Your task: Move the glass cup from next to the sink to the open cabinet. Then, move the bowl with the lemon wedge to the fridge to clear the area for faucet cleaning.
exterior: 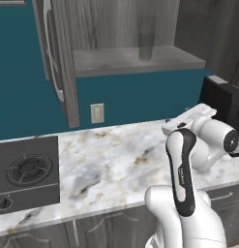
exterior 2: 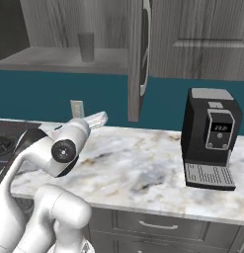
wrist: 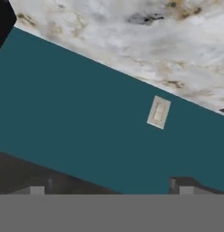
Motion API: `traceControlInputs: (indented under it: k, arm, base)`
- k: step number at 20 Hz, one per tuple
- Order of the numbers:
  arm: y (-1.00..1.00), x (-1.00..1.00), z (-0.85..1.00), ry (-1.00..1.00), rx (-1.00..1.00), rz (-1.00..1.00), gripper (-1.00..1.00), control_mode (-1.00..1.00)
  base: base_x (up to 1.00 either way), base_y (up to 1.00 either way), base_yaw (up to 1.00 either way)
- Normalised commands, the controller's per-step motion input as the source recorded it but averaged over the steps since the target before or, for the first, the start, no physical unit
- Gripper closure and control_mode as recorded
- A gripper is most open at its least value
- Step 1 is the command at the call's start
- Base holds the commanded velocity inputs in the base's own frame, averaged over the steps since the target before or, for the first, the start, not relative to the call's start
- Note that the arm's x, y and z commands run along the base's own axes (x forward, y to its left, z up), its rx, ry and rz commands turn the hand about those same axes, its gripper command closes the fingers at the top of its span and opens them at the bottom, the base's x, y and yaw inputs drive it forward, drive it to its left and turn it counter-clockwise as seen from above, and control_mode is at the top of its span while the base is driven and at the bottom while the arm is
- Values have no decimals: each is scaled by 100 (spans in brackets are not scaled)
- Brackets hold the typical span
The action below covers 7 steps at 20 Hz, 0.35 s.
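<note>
Hand (wrist: 111, 190) wide open, empty, bottom of hand view; glass cup (exterior: 145, 47) upright on cabinet (exterior: 135, 60) shelf, upper frame.

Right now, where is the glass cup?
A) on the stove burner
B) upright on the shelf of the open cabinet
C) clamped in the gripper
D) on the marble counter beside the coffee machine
B: the glass cup stands upright on the grey shelf of the open cabinet, above the counter, while the gripper's tips stand wide apart with nothing between them.
</note>
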Motion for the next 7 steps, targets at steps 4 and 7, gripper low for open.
traceControlInputs:
  k: [4,7]
  arm:
    - [70,-75,-12,0,-14,22,-100,-100]
    - [100,-100,-42,0,-33,34,-100,-100]
  base:
    - [0,0,0]
    - [0,0,0]
